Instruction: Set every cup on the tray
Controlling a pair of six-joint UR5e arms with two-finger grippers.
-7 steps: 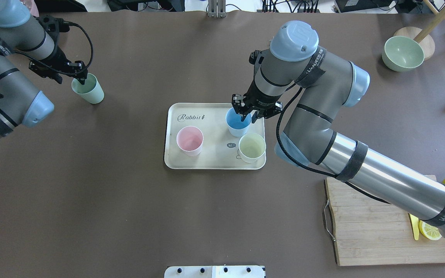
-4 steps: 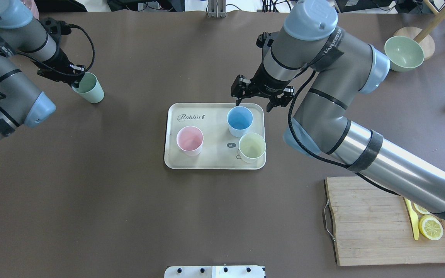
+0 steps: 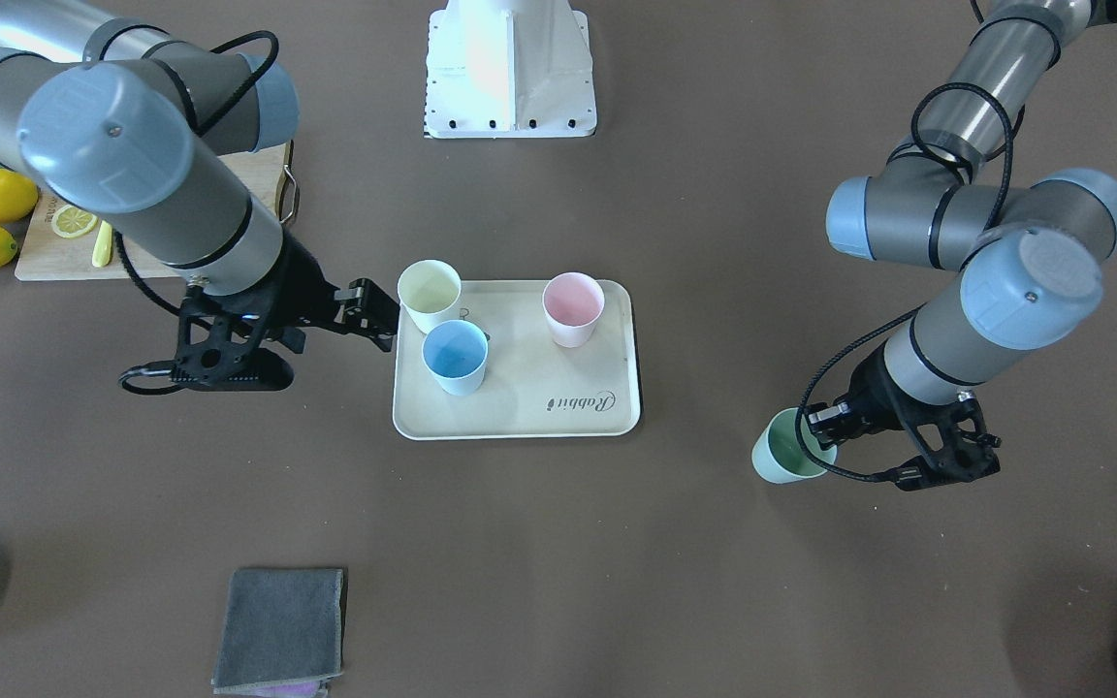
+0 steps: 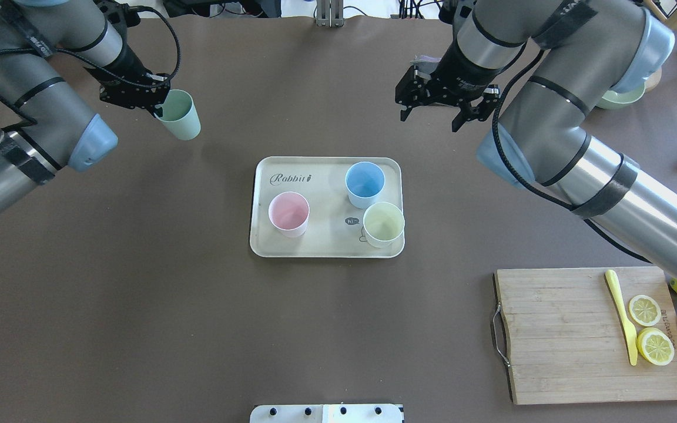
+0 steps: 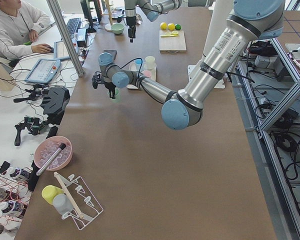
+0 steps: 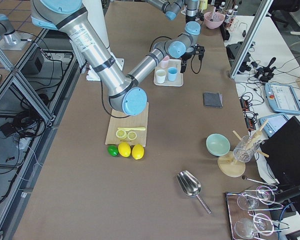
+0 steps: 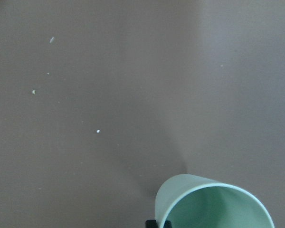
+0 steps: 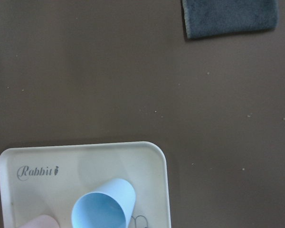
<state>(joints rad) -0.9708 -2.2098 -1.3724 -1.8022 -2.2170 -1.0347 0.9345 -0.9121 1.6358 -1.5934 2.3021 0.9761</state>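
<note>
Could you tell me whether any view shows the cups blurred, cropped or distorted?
Overhead exterior: sharp, evenly lit; the mint green cup in the left gripper reads clearly. Left wrist view: that cup is cropped by the bottom edge, soft shadow beside it. Right wrist view: the light blue cup looks stretched, leaning, cropped below.

Brown table, aluminium post at its edge, cluttered white desk alongside
</note>
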